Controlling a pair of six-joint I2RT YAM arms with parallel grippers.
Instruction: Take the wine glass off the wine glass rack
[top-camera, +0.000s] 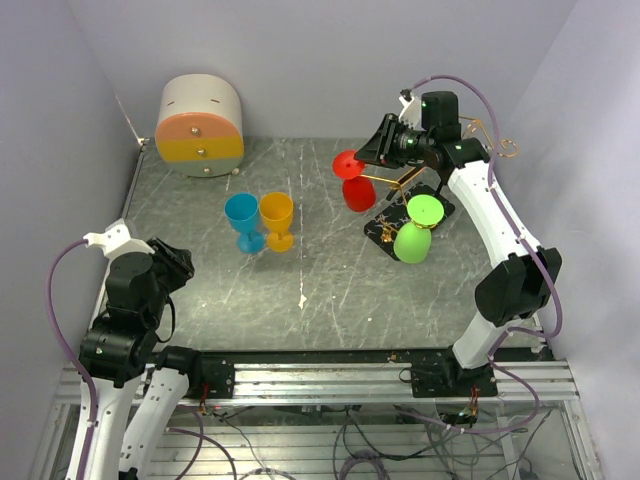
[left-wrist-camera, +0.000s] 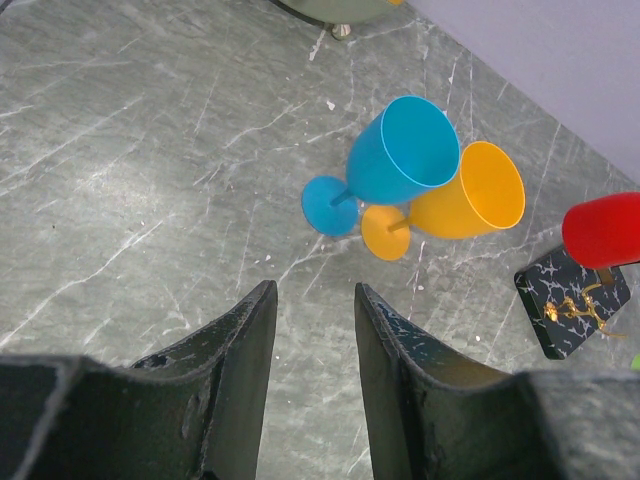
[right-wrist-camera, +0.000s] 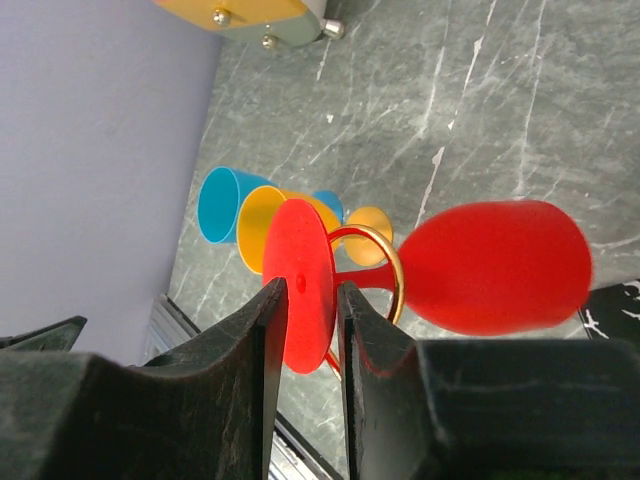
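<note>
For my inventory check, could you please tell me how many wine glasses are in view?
4: a red glass and a green glass hang on the rack; a blue glass and an orange glass stand mid-table.

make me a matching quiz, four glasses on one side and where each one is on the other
Things:
1. red plastic wine glass
2. green plastic wine glass
3. blue plastic wine glass
4. orange plastic wine glass

Places:
A. standing on the table, nearest the left arm
B. hanging upside down over the rack's black base
C. standing on the table between two other glasses
D. hanging, foot between the right gripper fingers

Pairs: 1-D, 2-B, 3-A, 4-C
</note>
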